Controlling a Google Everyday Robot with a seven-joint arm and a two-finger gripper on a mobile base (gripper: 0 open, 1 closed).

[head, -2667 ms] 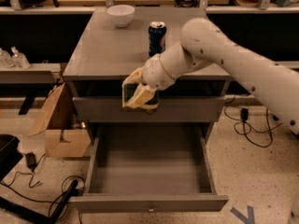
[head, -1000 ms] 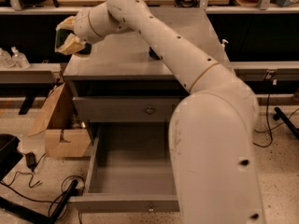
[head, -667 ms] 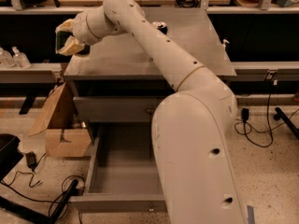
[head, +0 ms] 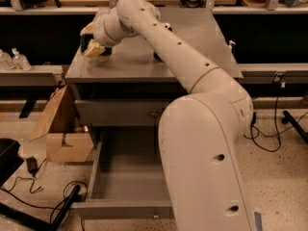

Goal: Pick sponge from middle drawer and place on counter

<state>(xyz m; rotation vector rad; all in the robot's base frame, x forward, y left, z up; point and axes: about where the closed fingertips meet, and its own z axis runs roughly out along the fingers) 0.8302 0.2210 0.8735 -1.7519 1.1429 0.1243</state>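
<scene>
Gripping the sponge (head: 92,50), the gripper (head: 95,43) hangs low over the counter (head: 212,38), probably to set it down. Drawer (head: 129,173) stands open below.

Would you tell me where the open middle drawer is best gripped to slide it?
Grip the small knob centred on the middle drawer's front panel, coming straight from the front: the drawer stands pulled out with the knob facing outward. The gripper is over the counter's left side, holding the sponge.
</scene>
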